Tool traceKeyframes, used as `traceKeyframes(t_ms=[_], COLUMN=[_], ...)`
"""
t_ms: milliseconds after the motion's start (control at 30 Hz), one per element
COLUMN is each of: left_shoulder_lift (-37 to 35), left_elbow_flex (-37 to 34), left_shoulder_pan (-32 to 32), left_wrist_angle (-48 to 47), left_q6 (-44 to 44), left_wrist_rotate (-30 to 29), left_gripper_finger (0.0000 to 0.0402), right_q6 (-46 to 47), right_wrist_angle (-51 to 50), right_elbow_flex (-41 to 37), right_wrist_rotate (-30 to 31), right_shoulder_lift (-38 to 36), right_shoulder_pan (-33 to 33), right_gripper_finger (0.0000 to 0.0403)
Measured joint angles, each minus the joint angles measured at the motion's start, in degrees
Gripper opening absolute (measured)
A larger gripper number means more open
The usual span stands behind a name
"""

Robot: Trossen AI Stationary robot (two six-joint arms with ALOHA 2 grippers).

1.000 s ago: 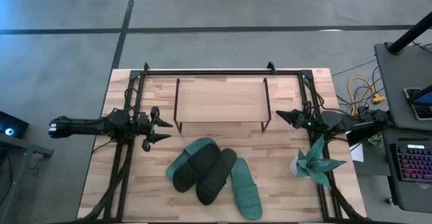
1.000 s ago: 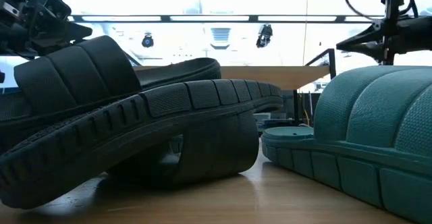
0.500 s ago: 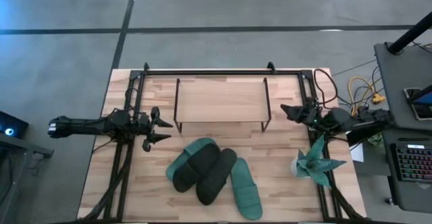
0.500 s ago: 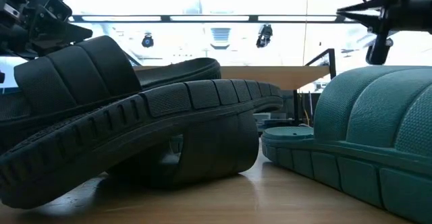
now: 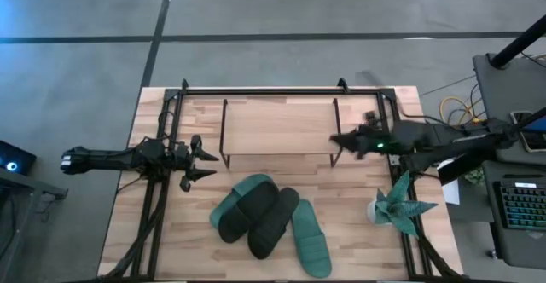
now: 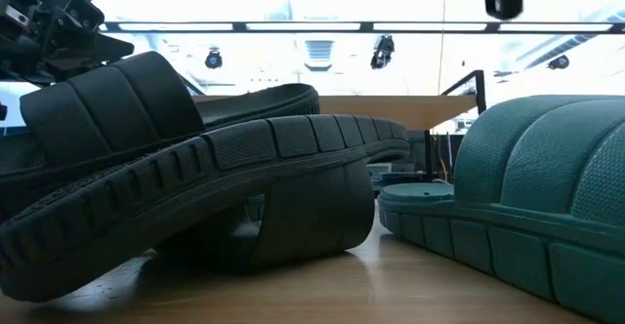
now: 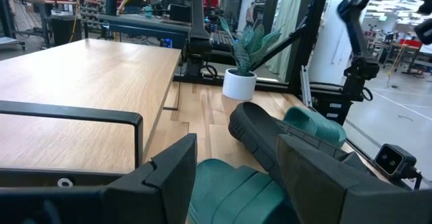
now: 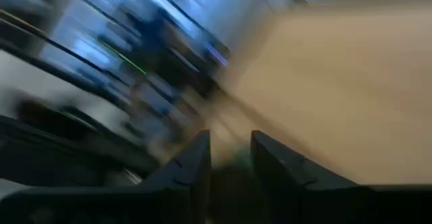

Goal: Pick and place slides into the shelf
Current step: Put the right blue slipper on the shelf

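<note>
Slides (image 5: 271,223) heaped near the counter's (image 5: 358,249) front edge, before the shelf (image 5: 278,125).
Left gripper (image 5: 205,164), fingers released, waits off the shelf's left end; right gripper (image 5: 339,141), fingers parted and empty, at its right end.

Four slides (image 5: 271,223) piled before shelf (image 5: 278,128); shelf seemingly empty.

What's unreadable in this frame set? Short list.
- Right wrist view: motion blur smears everything past the right gripper; nothing ahead can be identified.
- Low view: a black slide and a teal slide fill the foreground, hiding most of the shelf.
- High view: the slides overlap in a pile, so the far teal slide is partly covered by a black one.
- Left wrist view: the shelf's lower space is cut off by the edge.
</note>
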Motion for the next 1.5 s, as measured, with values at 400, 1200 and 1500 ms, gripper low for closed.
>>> traceKeyframes(t_ms=[400,1200,1500], left_shoulder_lift=[0.09,0.02,0.03], left_elbow_flex=[0.0,0.0,0.0], left_shoulder_pan=[0.0,0.0,0.01], left_wrist_angle=[-0.04,-0.13,-0.11], left_q6=[0.0,0.02,0.02], left_wrist_rotate=[0.0,0.11,0.04], left_gripper_finger=[0.0191,0.0191,0.0191], right_q6=[5.04,-19.83,-24.15], right_wrist_angle=[-34.51,-43.94,-38.87], right_elbow_flex=[36.4,54.0,50.45], right_wrist_rotate=[-20.32,-51.16,-48.74], right_shoulder_lift=[34.69,71.89,73.21], right_shoulder_pan=[4.66,11.87,12.05], right_gripper_finger=[0.0172,0.0137,0.0137])
